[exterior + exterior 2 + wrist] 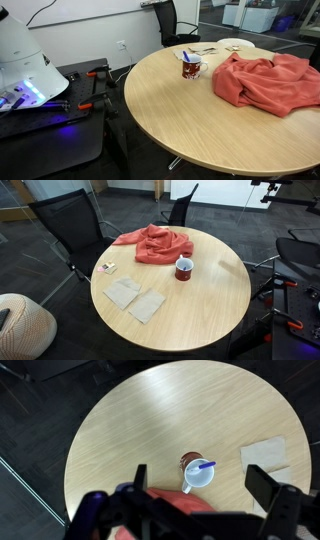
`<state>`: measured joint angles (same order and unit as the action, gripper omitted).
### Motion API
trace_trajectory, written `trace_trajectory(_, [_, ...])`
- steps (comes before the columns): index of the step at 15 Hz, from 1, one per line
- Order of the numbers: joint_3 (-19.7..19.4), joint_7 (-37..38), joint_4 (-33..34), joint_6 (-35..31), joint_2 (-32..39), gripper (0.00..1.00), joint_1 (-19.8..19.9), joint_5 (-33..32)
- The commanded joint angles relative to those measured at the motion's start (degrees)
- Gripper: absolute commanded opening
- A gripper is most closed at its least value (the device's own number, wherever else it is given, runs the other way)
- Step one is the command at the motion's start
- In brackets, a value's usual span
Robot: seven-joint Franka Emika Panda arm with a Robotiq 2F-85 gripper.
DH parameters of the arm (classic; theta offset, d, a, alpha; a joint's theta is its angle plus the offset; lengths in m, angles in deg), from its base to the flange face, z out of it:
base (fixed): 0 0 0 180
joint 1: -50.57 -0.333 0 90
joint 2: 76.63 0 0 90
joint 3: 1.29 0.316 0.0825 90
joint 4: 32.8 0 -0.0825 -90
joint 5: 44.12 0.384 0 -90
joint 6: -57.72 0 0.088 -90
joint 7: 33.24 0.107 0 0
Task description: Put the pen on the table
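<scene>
Your thin blue-purple pen (pixel 205 465) leans inside the dark red ceramic mug (pixel 184 268), which stands on the round light wood-grain surface (pixel 200 320). A crumpled red cloth (pixel 155 242) lies just beside the mug, and two tan paper napkins (pixel 147 306) lie near it. Your pincer (pixel 201 476) hangs above the mug, fingers wide apart and holding nothing (the mug's print is too small to read).

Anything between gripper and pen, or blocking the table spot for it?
Nothing visible. The pen stands in the mug, seen unobstructed between the fingers in the wrist view. The red cloth and napkins cover parts of the table, but bare wood lies beside the mug.
</scene>
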<state>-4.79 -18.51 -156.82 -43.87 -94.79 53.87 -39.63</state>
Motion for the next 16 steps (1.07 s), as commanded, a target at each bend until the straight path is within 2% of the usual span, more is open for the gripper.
trace_trajectory(1, [1.8,7.1,1.2,-2.2,6.8,1.0,0.2,3.7])
trace_trajectory(8, [1.6,9.4,1.1,-11.6,17.9,1.0,-0.4,14.2])
trace_trajectory(11, [1.8,10.6,1.3,-14.9,20.8,1.0,-0.9,14.4])
trace_trajectory(12, [1.4,8.3,0.2,-13.9,19.6,1.0,-0.6,13.6])
trace_trajectory(16, [1.4,8.8,0.6,-14.6,21.0,1.0,-0.9,13.6])
